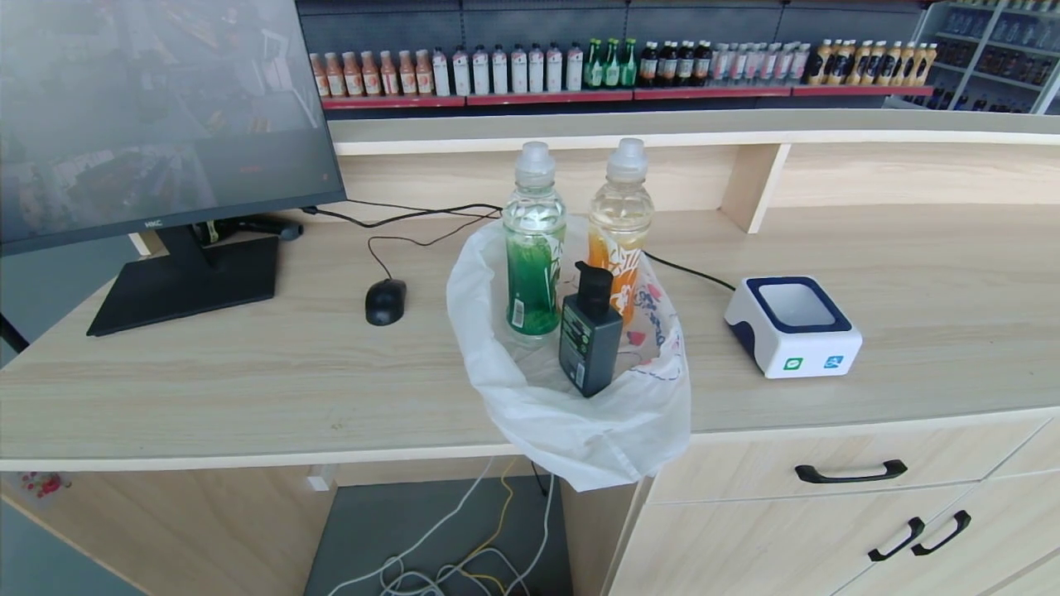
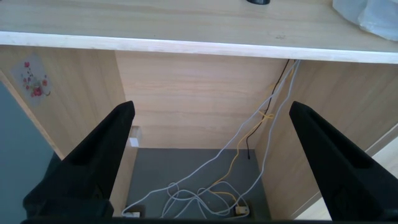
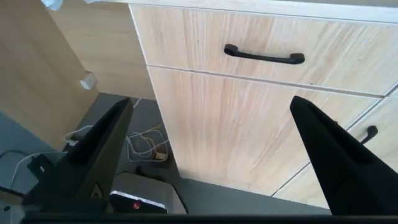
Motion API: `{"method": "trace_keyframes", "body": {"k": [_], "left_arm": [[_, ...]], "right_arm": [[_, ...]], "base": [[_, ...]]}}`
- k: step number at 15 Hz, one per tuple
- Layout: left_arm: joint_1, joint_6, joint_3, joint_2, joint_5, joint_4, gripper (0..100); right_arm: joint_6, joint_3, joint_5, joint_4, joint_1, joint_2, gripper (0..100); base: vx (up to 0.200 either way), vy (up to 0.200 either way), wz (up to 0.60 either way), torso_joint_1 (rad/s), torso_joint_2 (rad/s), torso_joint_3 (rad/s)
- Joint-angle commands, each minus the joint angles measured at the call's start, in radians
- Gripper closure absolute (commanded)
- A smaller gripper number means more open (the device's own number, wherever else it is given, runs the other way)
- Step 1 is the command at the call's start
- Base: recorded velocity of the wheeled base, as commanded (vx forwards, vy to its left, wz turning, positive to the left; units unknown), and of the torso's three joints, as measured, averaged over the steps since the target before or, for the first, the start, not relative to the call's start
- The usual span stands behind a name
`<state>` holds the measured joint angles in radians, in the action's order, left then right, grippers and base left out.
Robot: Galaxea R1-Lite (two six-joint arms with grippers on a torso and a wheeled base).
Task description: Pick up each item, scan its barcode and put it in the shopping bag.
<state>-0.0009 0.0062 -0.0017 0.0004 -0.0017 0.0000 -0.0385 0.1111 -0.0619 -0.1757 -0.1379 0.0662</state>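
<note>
A white shopping bag (image 1: 571,414) sits open on the counter's front edge and hangs over it. Inside stand a green-labelled bottle (image 1: 534,248), an orange-labelled bottle (image 1: 621,223) and a dark flat bottle (image 1: 590,331) leaning at the front. To the bag's right rests a white and blue barcode scanner (image 1: 792,326). My left gripper (image 2: 211,168) is open below the counter, facing the knee space with loose cables (image 2: 217,186). My right gripper (image 3: 211,168) is open too, low in front of the drawers (image 3: 261,59).
A monitor (image 1: 157,108) on a black stand fills the counter's left, with a black mouse (image 1: 386,300) beside it. A raised wooden ledge (image 1: 696,132) runs along the back. Drawer handles (image 1: 850,473) stick out under the counter at the right.
</note>
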Motion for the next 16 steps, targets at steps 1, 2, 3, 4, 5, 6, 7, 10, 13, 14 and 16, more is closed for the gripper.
{"method": "trace_keyframes", "body": {"k": [1, 2, 3, 4, 5, 6, 7, 10, 13, 14, 16], "left_arm": [[-0.001, 0.0, 0.0, 0.0, 0.0, 0.0, 0], [-0.002, 0.0, 0.0, 0.0, 0.0, 0.0, 0], [-0.002, 0.0, 0.0, 0.0, 0.0, 0.0, 0], [-0.001, 0.0, 0.0, 0.0, 0.0, 0.0, 0], [-0.001, 0.0, 0.0, 0.0, 0.0, 0.0, 0], [-0.001, -0.002, 0.0, 0.0, 0.0, 0.0, 0], [-0.001, -0.002, 0.0, 0.0, 0.0, 0.0, 0], [-0.001, -0.002, 0.0, 0.0, 0.0, 0.0, 0], [-0.001, -0.002, 0.0, 0.0, 0.0, 0.0, 0], [-0.001, -0.002, 0.0, 0.0, 0.0, 0.0, 0], [-0.001, -0.003, 0.0, 0.0, 0.0, 0.0, 0]], "right_arm": [[-0.001, -0.002, 0.001, 0.001, 0.169, -0.034, 0], [0.0, -0.004, -0.015, 0.004, 0.142, -0.063, 0], [-0.011, -0.013, -0.102, 0.01, 0.139, -0.066, 0], [-0.024, -0.033, -0.196, 0.047, 0.139, -0.066, 0], [-0.029, -0.053, -0.185, 0.091, 0.139, -0.066, 0], [-0.067, -0.111, -0.131, 0.231, 0.139, -0.066, 0], [-0.098, -0.111, -0.118, 0.249, 0.139, -0.066, 0], [-0.08, -0.11, -0.119, 0.208, 0.141, -0.06, 0], [-0.031, -0.11, -0.113, 0.211, 0.153, -0.051, 0], [-0.032, -0.11, -0.108, 0.214, 0.149, -0.066, 0], [-0.032, -0.111, -0.108, 0.216, 0.147, -0.066, 0]], "base": [[0.0, 0.0, 0.0, 0.0, 0.0, 0.0], [0.0, 0.0, 0.0, 0.0, 0.0, 0.0], [0.0, 0.0, 0.0, 0.0, 0.0, 0.0], [0.0, 0.0, 0.0, 0.0, 0.0, 0.0], [0.0, 0.0, 0.0, 0.0, 0.0, 0.0], [0.0, 0.0, 0.0, 0.0, 0.0, 0.0], [0.0, 0.0, 0.0, 0.0, 0.0, 0.0], [0.0, 0.0, 0.0, 0.0, 0.0, 0.0], [0.0, 0.0, 0.0, 0.0, 0.0, 0.0], [0.0, 0.0, 0.0, 0.0, 0.0, 0.0], [-0.1, 0.0, 0.0, 0.001, 0.0, 0.001]]}}
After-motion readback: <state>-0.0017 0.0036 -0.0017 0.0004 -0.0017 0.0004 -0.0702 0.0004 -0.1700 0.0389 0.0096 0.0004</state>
